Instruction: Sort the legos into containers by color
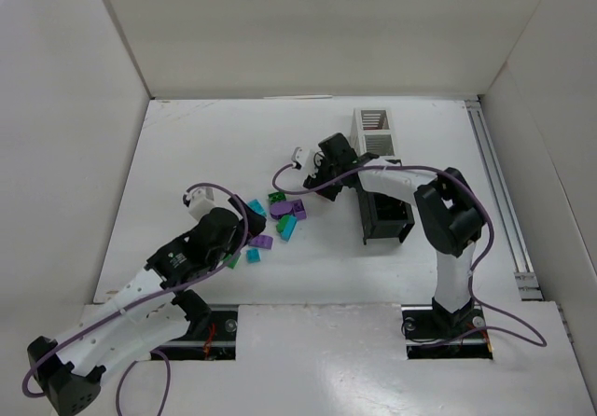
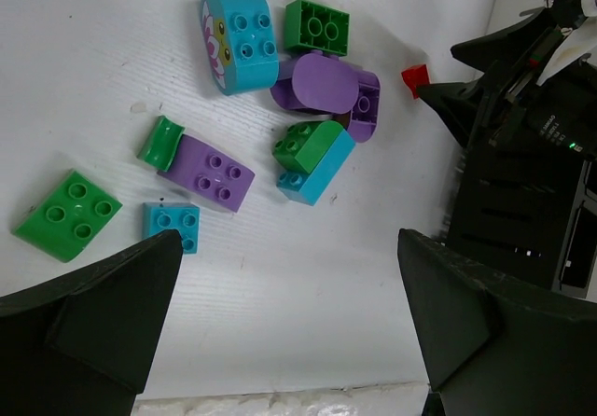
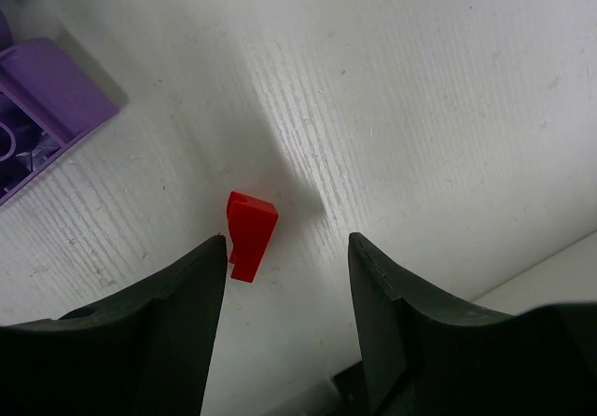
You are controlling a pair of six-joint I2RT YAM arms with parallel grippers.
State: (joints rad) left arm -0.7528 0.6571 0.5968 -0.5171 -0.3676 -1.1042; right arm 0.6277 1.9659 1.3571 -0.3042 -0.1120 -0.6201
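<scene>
Several legos lie in a cluster mid-table (image 1: 275, 215). In the left wrist view I see a cyan rounded brick (image 2: 238, 38), a green brick (image 2: 317, 26), purple bricks (image 2: 326, 85), a green-on-cyan pair (image 2: 312, 155), a purple plate (image 2: 210, 169), a green plate (image 2: 67, 213) and a small cyan brick (image 2: 173, 225). My left gripper (image 2: 287, 248) is open and empty just short of them. A small red brick (image 3: 250, 232) lies apart. My right gripper (image 3: 287, 243) is open over it, the brick by the left fingertip. The row of containers, white (image 1: 375, 117) and black (image 1: 368, 220), stands at right.
The right arm (image 1: 448, 211) reaches over the black bins toward the cluster and shows in the left wrist view (image 2: 504, 80). White walls enclose the table on the left, back and right. A metal rail (image 1: 494, 183) runs along the right edge.
</scene>
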